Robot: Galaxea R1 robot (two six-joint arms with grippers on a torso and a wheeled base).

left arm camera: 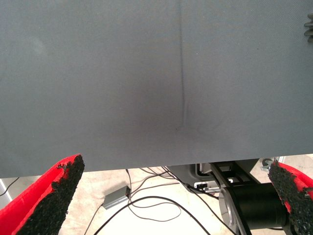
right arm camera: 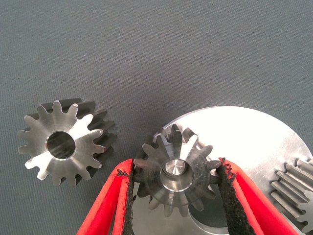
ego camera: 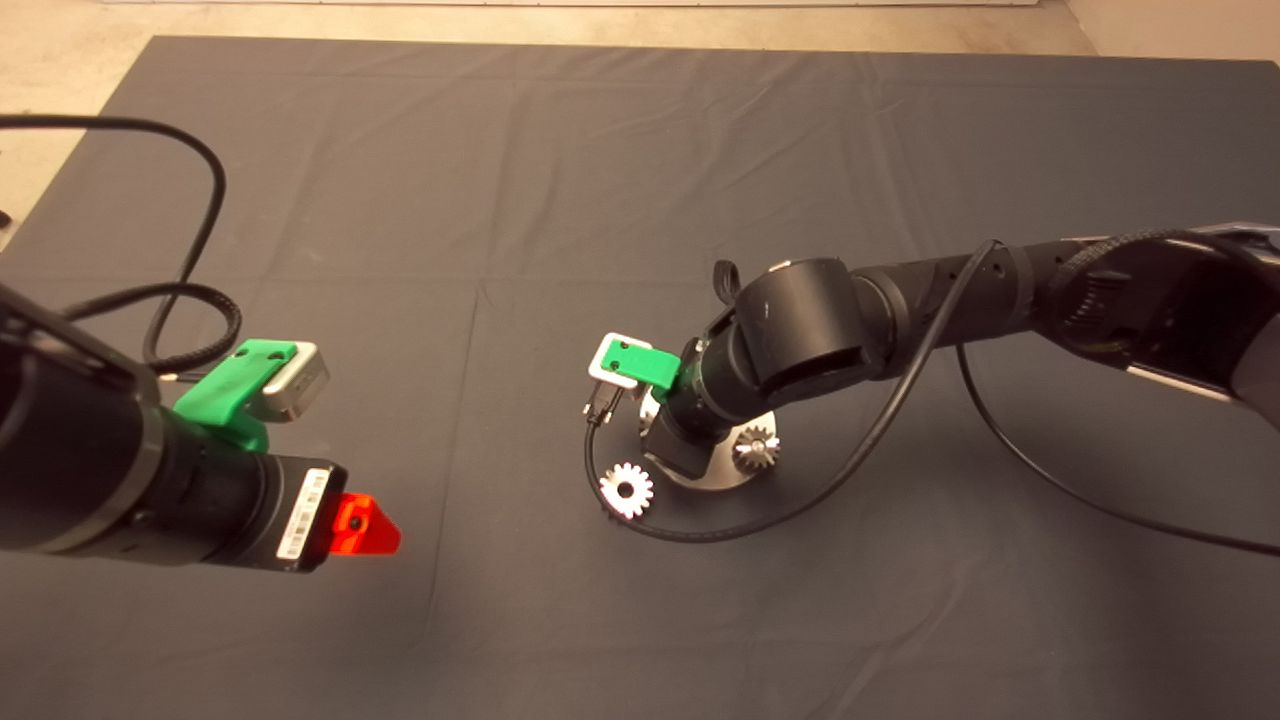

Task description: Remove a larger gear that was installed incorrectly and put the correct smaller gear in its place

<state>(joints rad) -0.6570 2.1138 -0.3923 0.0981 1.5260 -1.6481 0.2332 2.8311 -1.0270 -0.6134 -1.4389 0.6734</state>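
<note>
At the left edge of the dark-matted desk (ego camera: 520,150), the left pincer (left arm camera: 171,196) hangs idle above bare cloth, its red fingers spread wide. Toward centre, the bright silvery-white, wide-holed larger gear (ego camera: 627,490) lies flat on the mat, just beside a round silver metal base plate (right arm camera: 254,132). Over that plate, the right pincer (right arm camera: 173,183) pinches the small dark-grey steel smaller gear (right arm camera: 175,175) sitting on a pale pin. Another small grey toothed gear (ego camera: 757,447) stands at the plate's right.
</note>
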